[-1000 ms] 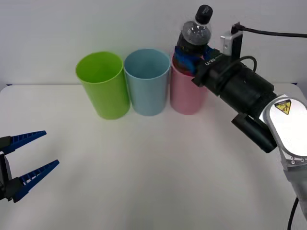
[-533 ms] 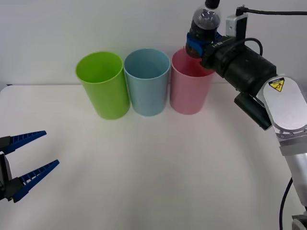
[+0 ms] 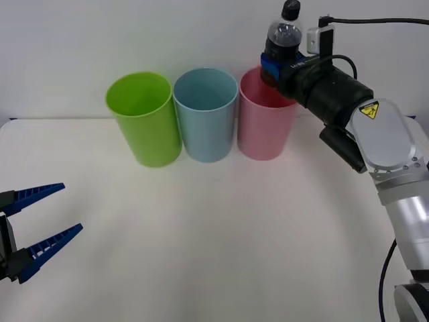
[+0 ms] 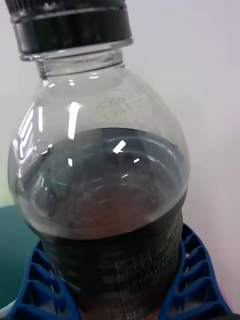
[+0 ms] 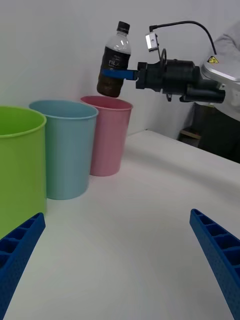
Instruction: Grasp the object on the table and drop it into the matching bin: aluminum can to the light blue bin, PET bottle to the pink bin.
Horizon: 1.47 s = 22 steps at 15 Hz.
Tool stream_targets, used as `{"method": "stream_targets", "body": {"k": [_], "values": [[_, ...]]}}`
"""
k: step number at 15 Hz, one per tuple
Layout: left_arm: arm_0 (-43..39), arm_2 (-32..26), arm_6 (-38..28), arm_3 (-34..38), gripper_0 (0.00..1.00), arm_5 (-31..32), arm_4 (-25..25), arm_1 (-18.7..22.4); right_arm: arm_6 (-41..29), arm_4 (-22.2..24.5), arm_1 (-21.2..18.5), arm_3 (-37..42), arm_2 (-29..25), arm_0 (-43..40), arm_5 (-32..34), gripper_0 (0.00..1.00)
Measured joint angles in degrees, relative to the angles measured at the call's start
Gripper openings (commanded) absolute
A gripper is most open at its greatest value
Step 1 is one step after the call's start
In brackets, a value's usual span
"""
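Above the white table [image 3: 201, 241], right pincer [image 3: 276, 66] pinches PET bottle [image 3: 282, 39] over pink bin [image 3: 265, 127]; left pincer [image 3: 50, 225] spread.

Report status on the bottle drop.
Right tool shut on PET bottle, held upright above pink bin. Left tool open, idle high over table. Nothing between bottle and bin.

PET bottle [image 3: 283, 37] upright above pink bin [image 3: 264, 127]

I see three bins in a touching row at the table's [image 3: 201, 255] far edge: lime green bin [image 3: 144, 121], light blue bin [image 3: 206, 115], pink bin [image 3: 265, 124]; white tabletop before them lies open, a wall close behind
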<state>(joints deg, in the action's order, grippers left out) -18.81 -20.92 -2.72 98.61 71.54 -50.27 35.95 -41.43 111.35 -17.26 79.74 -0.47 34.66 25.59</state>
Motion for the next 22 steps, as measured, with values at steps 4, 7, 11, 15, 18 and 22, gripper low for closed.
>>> {"method": "stream_targets", "body": {"k": [4, 7, 11, 15, 18, 22], "values": [[0.0, 0.0, 0.0, 0.0, 1.00, 0.0, 0.0, 0.0, -0.5, 0.5, 0.1, -2.2, -0.2, 1.4, -0.2, 0.00], [0.0, 0.0, 0.0, 0.0, 1.00, 0.0, 0.0, 0.0, -0.6, 0.6, 0.1, -2.3, -0.2, 1.4, -0.2, 0.00], [0.0, 0.0, 0.0, 0.0, 1.00, 0.0, 0.0, 0.0, -0.6, 0.6, 0.1, -2.3, -0.2, 1.3, -0.2, 0.00], [0.0, 0.0, 0.0, 0.0, 1.00, 0.0, 0.0, 0.0, 0.1, 0.6, 0.1, -2.3, -0.2, 1.3, -0.3, 1.00], [0.0, 0.0, 0.0, 0.0, 1.00, 0.0, 0.0, 0.0, 1.0, 0.6, 0.1, -2.2, -0.2, 1.3, -0.3, 1.00], [0.0, 0.0, 0.0, 0.0, 1.00, 0.0, 0.0, 0.0, 1.1, 0.6, 0.1, -2.1, 0.0, 1.3, -0.3, 1.00]]}}
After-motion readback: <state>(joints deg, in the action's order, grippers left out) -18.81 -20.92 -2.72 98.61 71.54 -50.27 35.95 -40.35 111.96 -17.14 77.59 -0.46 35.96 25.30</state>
